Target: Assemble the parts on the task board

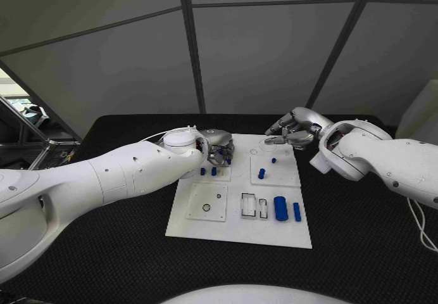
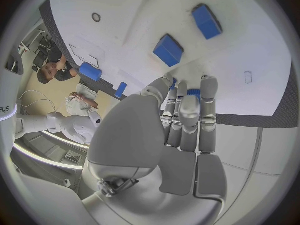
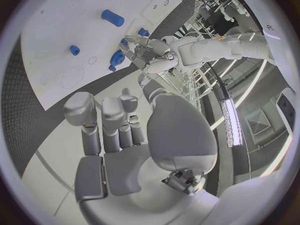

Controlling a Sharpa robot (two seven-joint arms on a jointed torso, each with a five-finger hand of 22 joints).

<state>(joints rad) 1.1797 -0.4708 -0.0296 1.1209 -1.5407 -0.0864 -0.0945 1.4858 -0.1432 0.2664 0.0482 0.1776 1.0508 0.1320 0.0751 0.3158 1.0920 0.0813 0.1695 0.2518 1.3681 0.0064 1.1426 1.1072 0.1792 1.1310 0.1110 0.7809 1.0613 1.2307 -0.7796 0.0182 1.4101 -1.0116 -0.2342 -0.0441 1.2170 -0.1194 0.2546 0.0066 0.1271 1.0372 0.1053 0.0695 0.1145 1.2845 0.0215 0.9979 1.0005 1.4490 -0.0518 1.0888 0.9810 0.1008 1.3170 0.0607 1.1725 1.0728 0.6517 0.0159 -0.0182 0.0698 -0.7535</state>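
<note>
Two robot hands hover over the far end of the white board (image 1: pixel 239 235), which lies in the middle of the black counter (image 1: pixel 365 253). We see the left robot hand (image 1: pixel 217 147) above the board's far left corner, fingers pointing down toward two small blue pegs (image 1: pixel 208 171) standing in a raised square panel. In its wrist view the fingers (image 2: pixel 187 115) lie side by side and nearly straight, tips close to a blue piece; whether they touch it we cannot tell, and we see nothing gripped. The right robot hand (image 1: pixel 290 131) sits over the far right corner, fingers curled inward; it holds nothing. In its wrist view the fingers (image 3: pixel 106 117) stand apart from the board.

Another short blue peg (image 1: pixel 261 173) stands in the right-hand panel, with a smaller one (image 1: pixel 274 160) beyond it. Near the board's near right edge lie a thick blue cylinder (image 1: pixel 281 208) and, just beside it, a thin blue bar (image 1: pixel 297 211). Left of these are two clear rectangular slots (image 1: pixel 254 206).
</note>
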